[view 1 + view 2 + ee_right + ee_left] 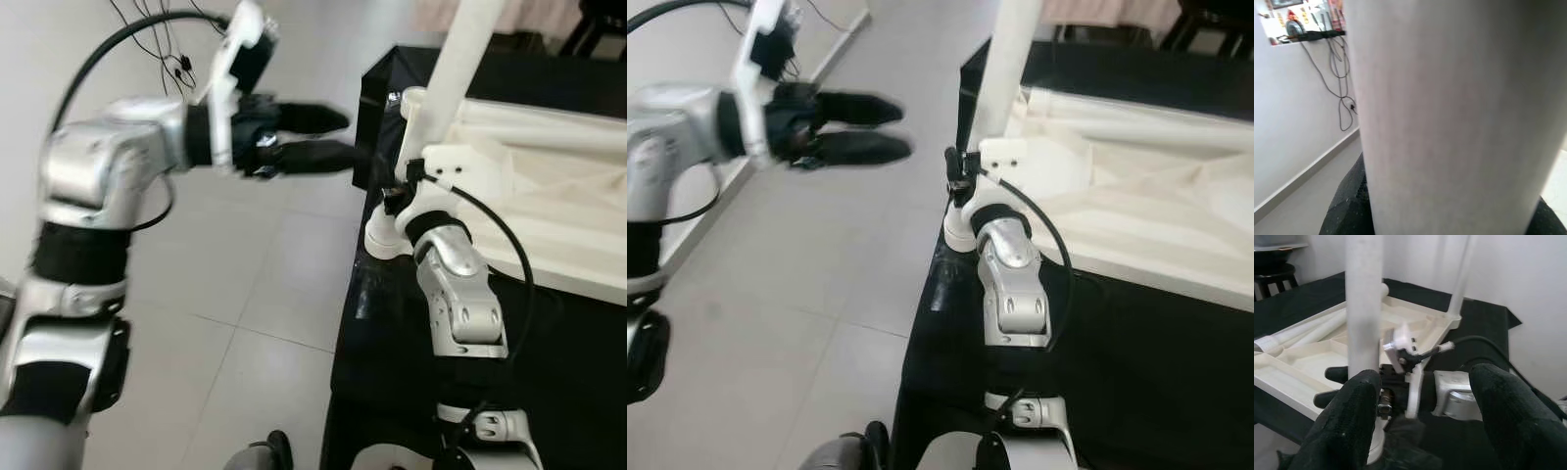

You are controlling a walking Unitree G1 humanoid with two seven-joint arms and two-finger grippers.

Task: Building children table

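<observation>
A white children's table top point(549, 196) lies upside down on a black-covered surface. One white table leg point(460, 59) stands upright at its near left corner. My right gripper point(1449, 215) is shut on the foot of this leg, and its black fingers point(1334, 374) wrap the leg point(1364, 303) from both sides. My left gripper point(345, 137) hangs open in the air over the floor, left of the table and pointing at the leg, a short way from it. Another loose leg point(549, 122) lies across the upturned top.
The black cloth point(549, 372) hangs over the table's edge toward the pale tiled floor point(245, 294). Cables point(167, 49) trail down the wall at the far left. A thinner upright leg point(1463, 279) rises at a far corner. A dark stool point(1273, 276) stands behind.
</observation>
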